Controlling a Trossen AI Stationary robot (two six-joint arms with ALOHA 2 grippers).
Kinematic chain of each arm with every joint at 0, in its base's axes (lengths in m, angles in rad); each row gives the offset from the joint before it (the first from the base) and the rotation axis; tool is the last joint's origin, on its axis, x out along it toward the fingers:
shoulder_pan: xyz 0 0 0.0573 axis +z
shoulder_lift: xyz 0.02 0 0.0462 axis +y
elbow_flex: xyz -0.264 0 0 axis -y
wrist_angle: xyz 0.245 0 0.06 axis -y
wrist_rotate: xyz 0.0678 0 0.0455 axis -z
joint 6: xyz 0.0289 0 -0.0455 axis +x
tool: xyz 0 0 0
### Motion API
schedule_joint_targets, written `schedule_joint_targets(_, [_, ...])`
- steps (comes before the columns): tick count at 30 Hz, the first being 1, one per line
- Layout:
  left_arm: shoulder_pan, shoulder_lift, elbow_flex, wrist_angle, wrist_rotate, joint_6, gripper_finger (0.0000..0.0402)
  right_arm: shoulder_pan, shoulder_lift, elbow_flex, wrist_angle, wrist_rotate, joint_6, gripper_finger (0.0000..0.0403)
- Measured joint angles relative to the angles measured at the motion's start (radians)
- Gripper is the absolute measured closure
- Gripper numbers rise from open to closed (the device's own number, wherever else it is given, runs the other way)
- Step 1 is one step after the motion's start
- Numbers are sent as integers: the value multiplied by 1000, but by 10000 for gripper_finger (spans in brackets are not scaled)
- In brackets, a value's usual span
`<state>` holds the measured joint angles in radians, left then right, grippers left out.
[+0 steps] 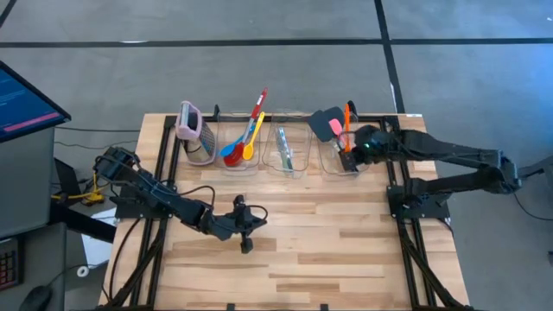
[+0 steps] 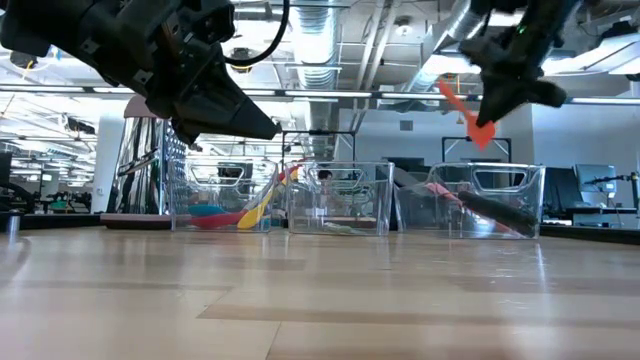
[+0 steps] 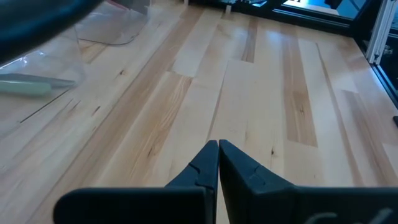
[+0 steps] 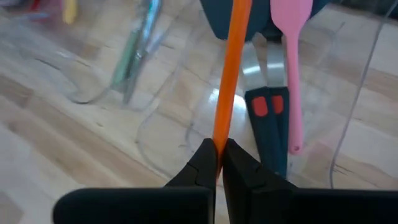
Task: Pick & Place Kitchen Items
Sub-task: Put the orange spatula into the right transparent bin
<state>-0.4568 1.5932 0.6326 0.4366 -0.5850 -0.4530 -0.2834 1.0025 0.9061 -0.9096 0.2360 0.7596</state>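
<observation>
Right wrist view shows the right gripper (image 4: 217,154) with its jaws clenched on the thin orange handle of the orange spatula (image 4: 231,74), gripped low on the shaft so the tool hangs steady. In the high view these jaws are at about 1 o'clock on the surface (image 1: 302,250), just over the right bin (image 1: 340,154). I judge the spatula is held above this bin because it is being lifted out of it or lowered into it; the pictures cannot tell which.

Beside the orange handle, in the same bin, lie the pink spatula (image 4: 290,56), the black spatula (image 1: 321,121) and a dark tool with red marks (image 4: 268,118). They lean on the bin wall, which keeps their handles reachable.

The middle bin (image 1: 285,151), at 12 o'clock, holds the clear-teal utensil (image 1: 283,149). The left bin (image 1: 238,149), at 11 o'clock, holds the red, blue and yellow spoons (image 1: 240,147). A pink-topped grater (image 1: 194,131) stands next to it.

The left gripper (image 3: 217,163) hovers near the centre of the surface, jaws pressed together and empty; it seems only to wait.

I can read no brand, label or writing on any item.
</observation>
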Motion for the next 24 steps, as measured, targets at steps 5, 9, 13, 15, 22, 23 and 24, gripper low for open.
schedule_joint_targets(5, [0, 1, 0, 0, 0, 0, 400, -87, 88, 0, 28, -49, -68, 403])
schedule_joint_targets(9, [0, 1, 0, 1, 0, 1, 400, -135, 176, 0, 54, -81, -102, 403])
schedule_joint_targets(13, [0, 1, 0, 1, 0, 1, 400, -170, 261, 0, 117, -154, -135, 403])
schedule_joint_targets(15, [0, 1, 0, 1, 0, 1, 400, -184, 300, -1, 146, -184, -141, 403])
schedule_joint_targets(22, [0, 1, 0, 2, 1, 1, 400, -219, 406, 0, 192, -222, -168, 398])
schedule_joint_targets(23, [0, 1, 0, 2, 1, 1, 400, -222, 413, -1, 188, -227, -168, 393])
schedule_joint_targets(24, [0, 1, 0, 2, 1, 1, 400, -225, 419, -1, 187, -232, -169, 385])
